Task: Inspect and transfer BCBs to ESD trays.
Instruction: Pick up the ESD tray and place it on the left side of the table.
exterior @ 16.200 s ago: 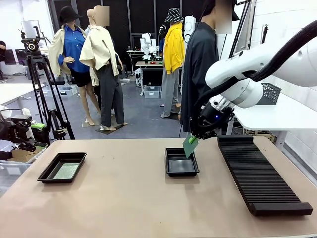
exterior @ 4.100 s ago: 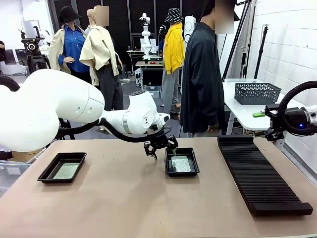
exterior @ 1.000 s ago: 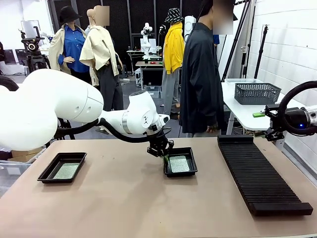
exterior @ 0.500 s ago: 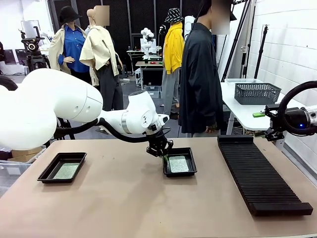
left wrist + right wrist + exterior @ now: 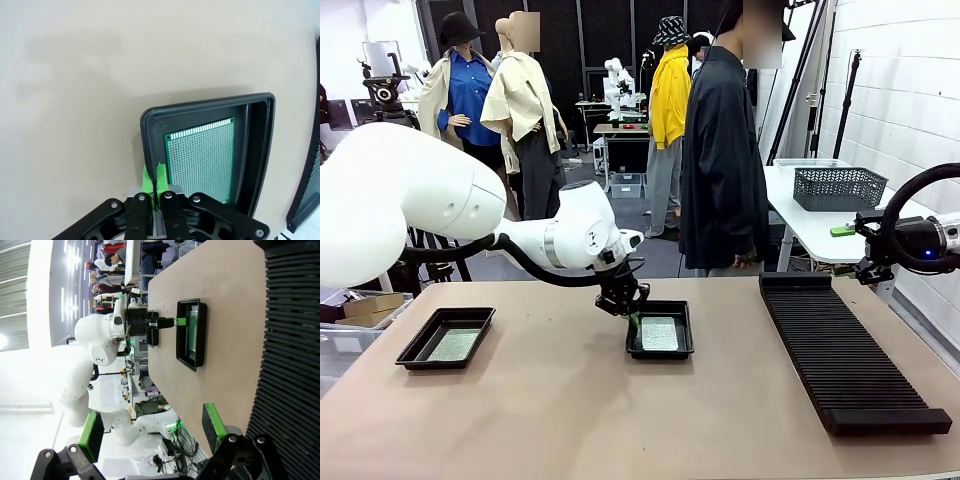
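The left pincer (image 5: 632, 316) is closed tight, its green pads (image 5: 148, 181) pressed together on the near-left rim of the middle ESD tray (image 5: 659, 349). In the left wrist view the pads pinch the tray's wall at its edge, with the fingers (image 5: 161, 182) straddling the rim. This black tray sits on the desk (image 5: 620, 420) near its middle, and a green BCB (image 5: 659, 333) lies flat inside it, just beside the pincer's tips but apart from them. The wrist view shows the board's grid of holes clearly.

A second ESD tray (image 5: 446, 337) rests well apart at the desk's left side, holding another BCB (image 5: 453, 345) flat on its floor.

The right pincer (image 5: 150, 435) stands wide open and holds nothing; it hangs over the long black ribbed rack (image 5: 840, 345) at the desk's right side, well apart from both trays. In the front view only part of the right arm (image 5: 910, 235) shows at the picture's right edge, its pincer in view.

A person in a dark coat (image 5: 722, 160) stands at the far side of the desk.
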